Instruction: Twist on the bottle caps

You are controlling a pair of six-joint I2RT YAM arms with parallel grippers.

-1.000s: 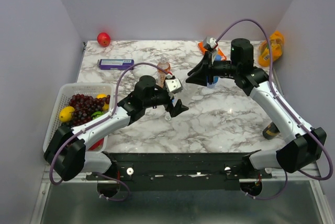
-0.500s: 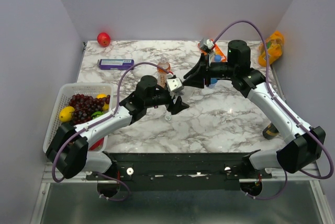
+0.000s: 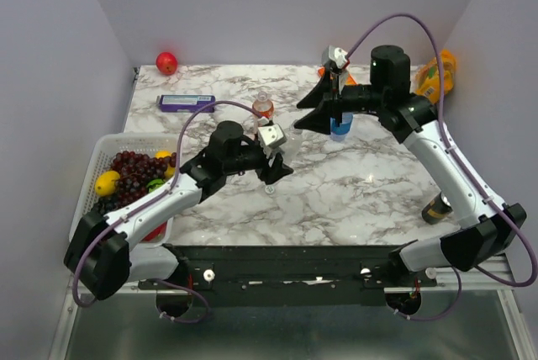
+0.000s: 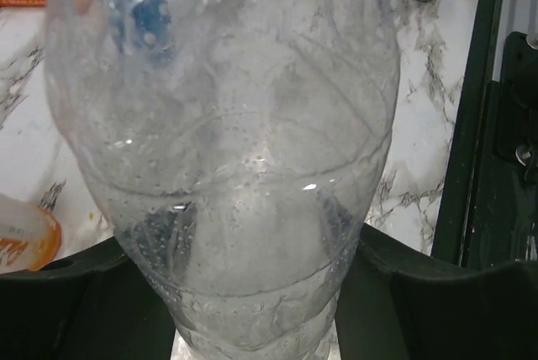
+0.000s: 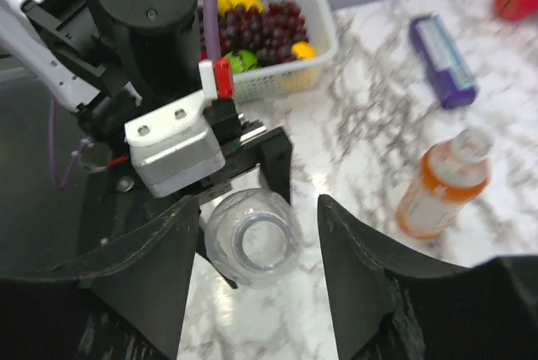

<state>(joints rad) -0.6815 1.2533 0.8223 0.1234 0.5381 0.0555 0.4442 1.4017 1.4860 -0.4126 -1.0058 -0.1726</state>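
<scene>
An all-clear bottle (image 4: 244,150) fills the left wrist view, and my left gripper (image 4: 252,293) is shut on its lower body, a dark finger on each side. In the top view the left gripper (image 3: 276,171) sits mid-table. My right gripper (image 5: 256,209) hangs open above that bottle (image 5: 252,246), whose top shows as a pale ring; its fingers do not touch it. In the top view the right gripper (image 3: 307,114) is up and to the right. An orange-liquid bottle (image 3: 263,108) stands behind, and a blue-labelled bottle (image 3: 340,129) stands under the right arm. I cannot make out the bottle caps.
A white basket (image 3: 101,143) of grapes and fruit stands at the left edge. A purple box (image 3: 186,103) and a red apple (image 3: 166,62) lie at the back left. A yellow-orange pouch (image 3: 437,74) sits at the back right, a dark can (image 3: 433,209) at the right edge.
My left gripper has closed onto the clear bottle and shifted slightly left. My right gripper has opened and risen away toward the back.
</scene>
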